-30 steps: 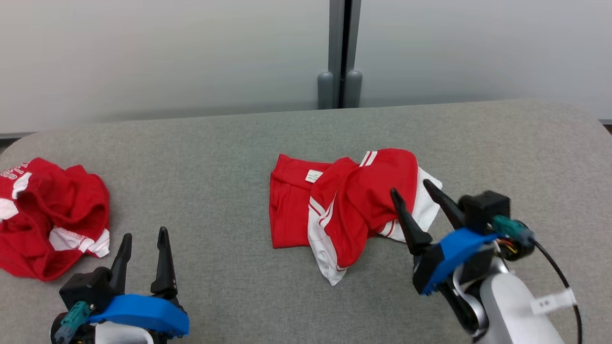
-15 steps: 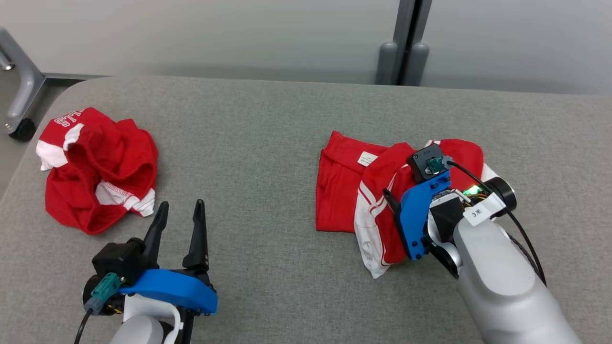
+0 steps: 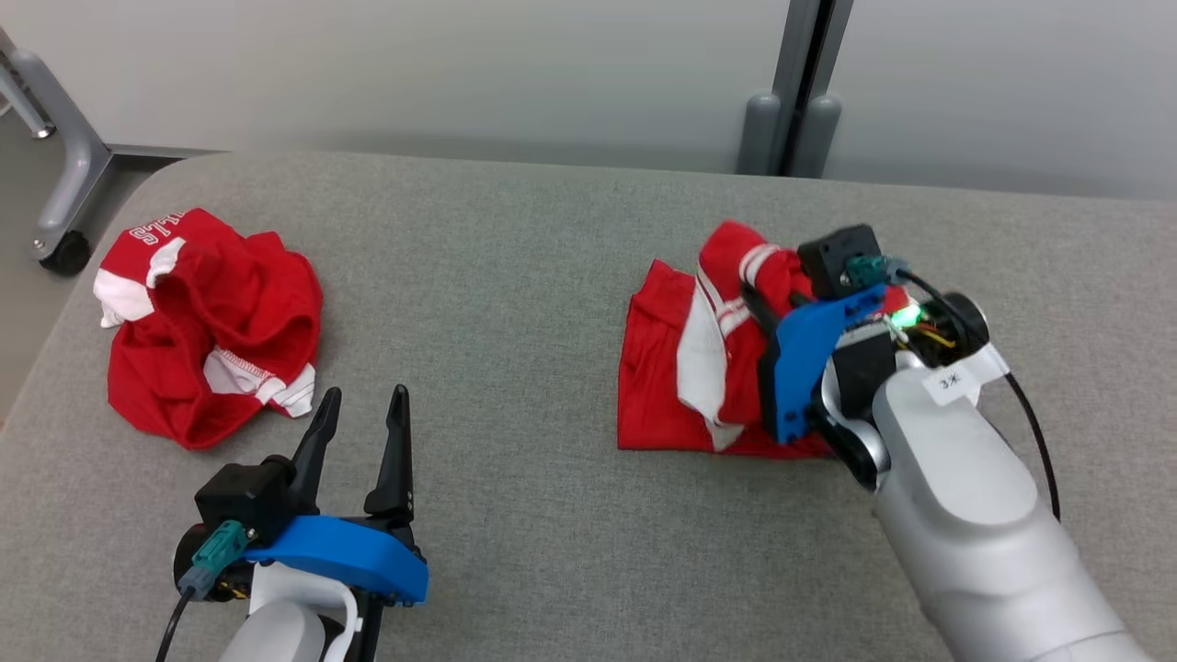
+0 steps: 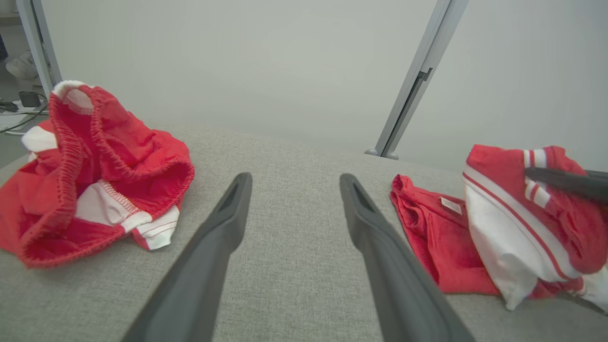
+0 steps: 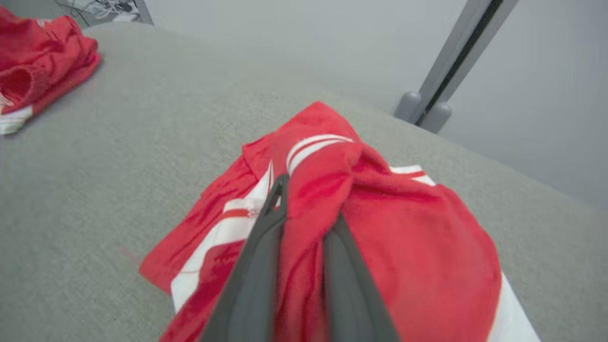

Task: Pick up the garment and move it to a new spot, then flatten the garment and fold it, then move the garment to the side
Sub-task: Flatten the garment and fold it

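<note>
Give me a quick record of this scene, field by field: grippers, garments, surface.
right gripper: shut on a bunched fold of the striped red shorts, fold raised
left gripper: open, holding nothing
striped red shorts: right of centre, lower part flat on the grey fabric table
crumpled red shorts: table's left end, apart from both grippers

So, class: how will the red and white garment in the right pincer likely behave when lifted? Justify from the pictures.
Probably floppy: the garment bunches and drapes around the right pincer. Likely light, since one small pinch holds a fold up. It may unfold or trail, as its lower layer lies flat on the table.
</note>
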Available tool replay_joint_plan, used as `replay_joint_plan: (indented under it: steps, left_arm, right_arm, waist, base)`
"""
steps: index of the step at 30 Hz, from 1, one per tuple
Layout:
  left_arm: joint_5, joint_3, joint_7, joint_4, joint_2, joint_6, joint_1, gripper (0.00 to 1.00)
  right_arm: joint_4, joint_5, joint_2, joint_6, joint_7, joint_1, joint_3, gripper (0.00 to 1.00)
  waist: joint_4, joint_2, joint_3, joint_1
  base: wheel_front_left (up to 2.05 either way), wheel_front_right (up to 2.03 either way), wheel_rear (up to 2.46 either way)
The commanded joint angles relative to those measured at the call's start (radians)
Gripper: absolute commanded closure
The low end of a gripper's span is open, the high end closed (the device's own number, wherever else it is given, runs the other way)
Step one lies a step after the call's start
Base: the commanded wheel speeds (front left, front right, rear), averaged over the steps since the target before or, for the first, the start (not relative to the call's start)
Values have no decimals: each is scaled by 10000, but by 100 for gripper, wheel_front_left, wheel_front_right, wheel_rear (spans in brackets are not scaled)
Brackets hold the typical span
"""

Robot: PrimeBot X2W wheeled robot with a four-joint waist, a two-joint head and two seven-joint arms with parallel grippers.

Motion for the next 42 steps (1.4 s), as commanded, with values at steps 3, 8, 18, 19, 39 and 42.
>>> replay_joint_plan:
  steps: [3, 8, 18, 19, 39, 42]
  left_arm:
    - [-17, -37, -61, 21, 50, -12, 101, 0]
    - [-55, 0, -35, -99, 130, 98, 244, 0]
    - [-108, 40, 45, -445, 315, 271, 471, 0]
    - [-102, 20, 57, -484, 305, 285, 433, 0]
    - [-105, -86, 19, -369, 346, 294, 96, 0]
    - [-125, -93, 29, -371, 362, 347, 179, 0]
  right_arm:
    - [-631, 623, -32, 6, -610, -648, 340, 100]
    - [-1885, 1610, -33, 6, -1511, -1700, 1134, 100]
    - [-2821, 2041, -35, 6, -2325, -1348, 290, 100]
    - [-2754, 2001, -37, 4, -2334, -1095, 124, 100]
    - [-1412, -157, -840, 4, -2099, 3029, -3181, 0]
    - [-2423, -656, -616, 6, -1612, 3561, -4125, 0]
  waist:
    - [-133, 0, -279, -1]
    - [-267, 0, -532, -1]
    - [-637, 0, -486, -1]
    - [-671, 0, -428, -1]
    - [-968, 0, -178, -1]
    - [-981, 0, -243, -1]
  base:
    - [0, 0, 0]
    - [0, 0, 0]
    - [0, 0, 0]
    - [0, 0, 0]
    - [0, 0, 0]
    - [0, 0, 0]
